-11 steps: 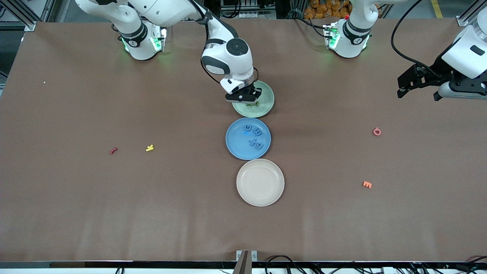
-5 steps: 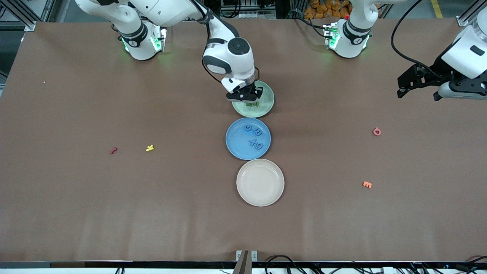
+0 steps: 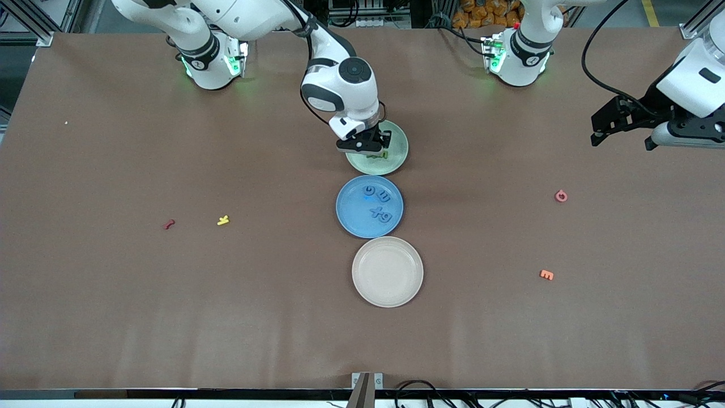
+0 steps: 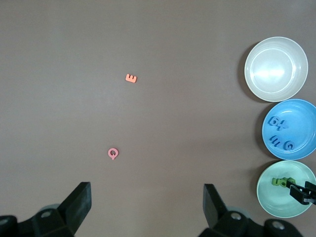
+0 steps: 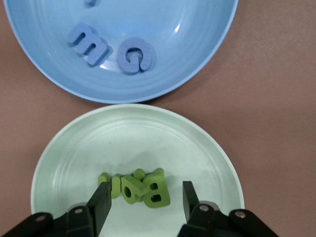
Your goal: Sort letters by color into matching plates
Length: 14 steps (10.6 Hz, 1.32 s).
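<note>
R gripper (image 5: 143, 202) sits low over the mint green plate (image 3: 396, 161), fingers (image 5: 101, 205) spread apart w/ the green letters (image 5: 138, 187) lying in a bunch on the plate floor between and just ahead of the tips; nothing looks pinched, letters appear to rest on the plate. Key relation: the cluster is directly under the R gripper, its long axis running across the gap from one finger to the other, so the likely next move is straight up and off, no sideways drag. Blue plate (image 3: 369, 206) touches the green one, nearer the front cam, w/ blue letters (image 3: 378, 205) in it. L gripper (image 4: 147, 207) waits wide open, well apart at the L arm's end of the table, holding nothing. R arm is by far nearer. Sort looks about done.
</note>
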### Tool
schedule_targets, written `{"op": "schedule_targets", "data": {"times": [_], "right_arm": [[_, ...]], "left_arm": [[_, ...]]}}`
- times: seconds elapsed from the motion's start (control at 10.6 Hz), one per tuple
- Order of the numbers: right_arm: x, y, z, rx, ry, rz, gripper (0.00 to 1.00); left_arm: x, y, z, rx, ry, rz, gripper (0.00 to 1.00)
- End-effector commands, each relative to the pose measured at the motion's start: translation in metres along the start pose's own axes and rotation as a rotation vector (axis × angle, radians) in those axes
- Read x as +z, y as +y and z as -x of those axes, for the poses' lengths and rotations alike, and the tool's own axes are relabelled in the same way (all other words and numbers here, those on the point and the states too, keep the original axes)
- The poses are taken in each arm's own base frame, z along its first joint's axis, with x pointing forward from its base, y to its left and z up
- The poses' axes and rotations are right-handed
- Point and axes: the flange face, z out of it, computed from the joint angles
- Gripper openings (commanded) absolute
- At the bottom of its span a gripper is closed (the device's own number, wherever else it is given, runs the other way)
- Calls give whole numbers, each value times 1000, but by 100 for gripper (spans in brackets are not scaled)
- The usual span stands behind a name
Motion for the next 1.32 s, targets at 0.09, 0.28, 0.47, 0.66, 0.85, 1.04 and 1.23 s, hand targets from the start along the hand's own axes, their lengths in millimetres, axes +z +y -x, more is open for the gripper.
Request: {"op": "schedule_targets", "data": {"times": [0.09, 0.28, 0.47, 0.66, 0.85, 1.04, 1.23], "right_arm": [[-45, 7, -34, 20, 62, 26, 67], [-67, 14, -48, 34, 92, 11, 67], [-91, 22, -60, 44, 109, -15, 67], [-114, 30, -71, 47, 95, -40, 67], [-143, 41, -82, 30, 46, -39, 67], [-168, 52, -90, 18, 18, -43, 67], [-199, 67, -100, 7, 3, -50, 67]], "left_arm": [[-5, 2, -3, -2, 7, 18, 100], [-6, 2, -4, -7, 18, 26, 100], [-5, -3, -4, -59, 18, 28, 100], [-6, -2, -5, -99, 20, 21, 100], [-7, -4, -7, -96, 39, 16, 100], [-6, -6, -8, -91, 39, 10, 100], [-8, -7, -9, -88, 58, 6, 100]]}}
